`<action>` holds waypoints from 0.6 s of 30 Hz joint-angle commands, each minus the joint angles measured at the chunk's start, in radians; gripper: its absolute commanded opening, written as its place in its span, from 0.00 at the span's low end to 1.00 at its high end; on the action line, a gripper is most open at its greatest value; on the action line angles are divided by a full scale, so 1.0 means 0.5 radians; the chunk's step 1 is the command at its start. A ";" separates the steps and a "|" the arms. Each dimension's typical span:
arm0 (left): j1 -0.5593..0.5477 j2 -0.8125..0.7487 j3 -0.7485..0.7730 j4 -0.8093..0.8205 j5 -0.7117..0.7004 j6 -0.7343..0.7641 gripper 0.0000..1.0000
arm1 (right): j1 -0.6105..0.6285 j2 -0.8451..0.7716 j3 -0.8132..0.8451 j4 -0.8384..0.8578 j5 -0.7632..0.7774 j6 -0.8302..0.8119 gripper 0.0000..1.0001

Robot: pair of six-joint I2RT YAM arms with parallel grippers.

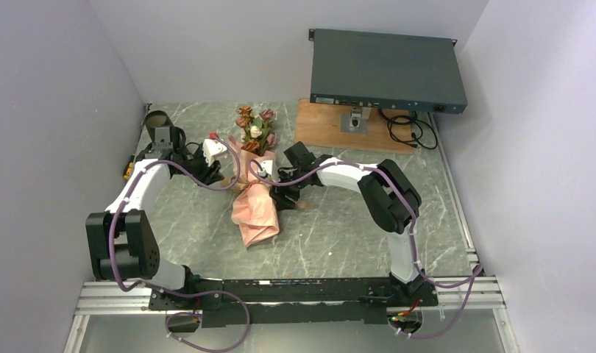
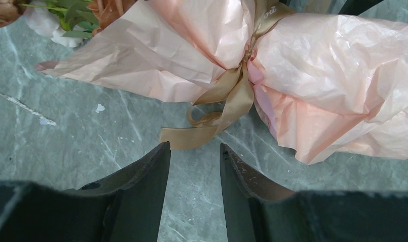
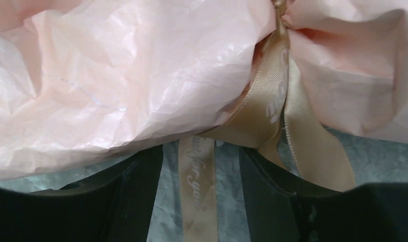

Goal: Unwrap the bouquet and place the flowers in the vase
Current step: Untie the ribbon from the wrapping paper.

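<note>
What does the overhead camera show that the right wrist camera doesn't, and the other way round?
Only the overhead view: the black vase at the table's far left, the flowers poking out of the wrap, and the grey rack box. Only the right wrist view: the tan ribbon up close, one printed tail lying between the open fingers of the right gripper. Both: the crinkled pink paper and the marbled table.

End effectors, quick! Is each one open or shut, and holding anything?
Left end effector: open, holding nothing; the ribbon lies just ahead.
Right end effector: open; a loose end of the ribbon runs between its fingers, not pinched.
</note>
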 commanded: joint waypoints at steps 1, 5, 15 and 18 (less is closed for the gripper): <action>0.011 -0.103 -0.031 0.088 0.034 -0.055 0.47 | 0.032 0.030 0.032 0.188 0.049 0.058 0.62; 0.030 -0.114 -0.073 0.108 0.029 -0.042 0.47 | 0.061 0.071 0.039 0.227 0.076 0.091 0.60; 0.035 -0.099 -0.229 -0.053 0.058 0.506 0.46 | 0.041 -0.012 -0.102 0.221 0.079 0.108 0.00; 0.024 -0.016 -0.248 -0.035 0.059 0.612 0.46 | 0.038 -0.052 -0.115 0.205 0.060 0.141 0.00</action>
